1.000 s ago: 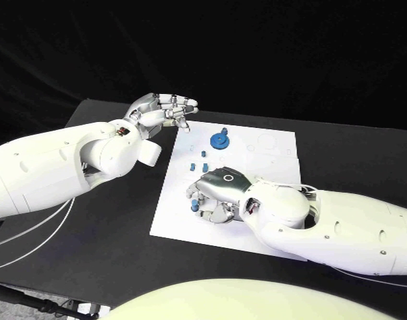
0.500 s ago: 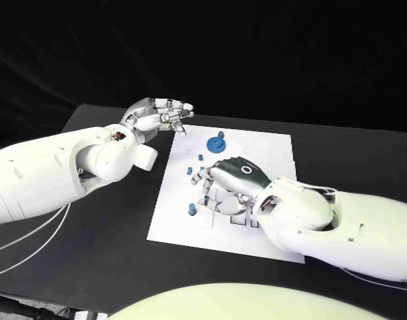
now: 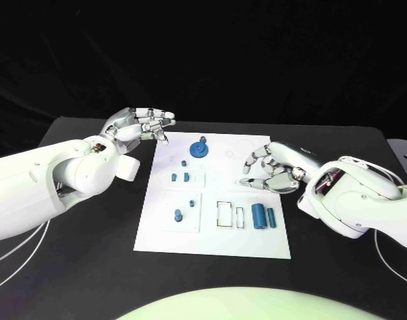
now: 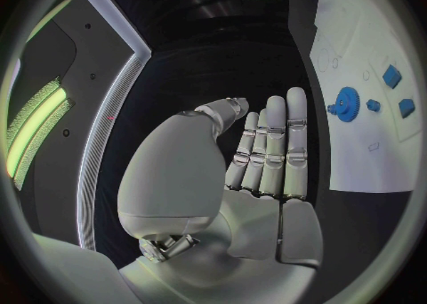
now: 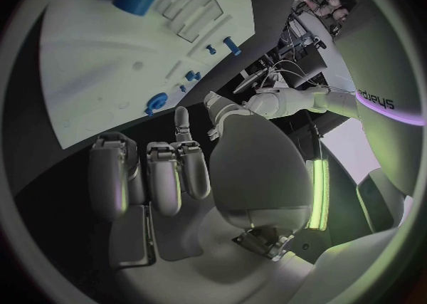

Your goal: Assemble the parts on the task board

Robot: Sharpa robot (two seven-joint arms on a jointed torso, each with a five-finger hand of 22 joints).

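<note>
Task board (image 3: 213, 233) lies flat at mid tabletop (image 3: 79, 267), long side running near to far. On it: blue gear (image 3: 199, 148) at the far end, standing on its spot; three small blue pieces (image 3: 179, 177) left of centre; two small blue pieces (image 3: 177, 215) in a square outline nearer on the left; two blue cylinders (image 3: 264, 216) lying side by side on the right, just beside two empty rectangular outlines. Left hand (image 3: 138, 125) hovers over the tabletop just off the board's far-left corner, near the gear but apart from it; left wrist view shows fingers (image 4: 271, 147) straight and pressed together, nothing held. Right hand (image 3: 273, 168) is at the board's right edge, far of the cylinders and clear of them; fingers (image 5: 164, 176) curled inward side by side, nothing in them.
</note>
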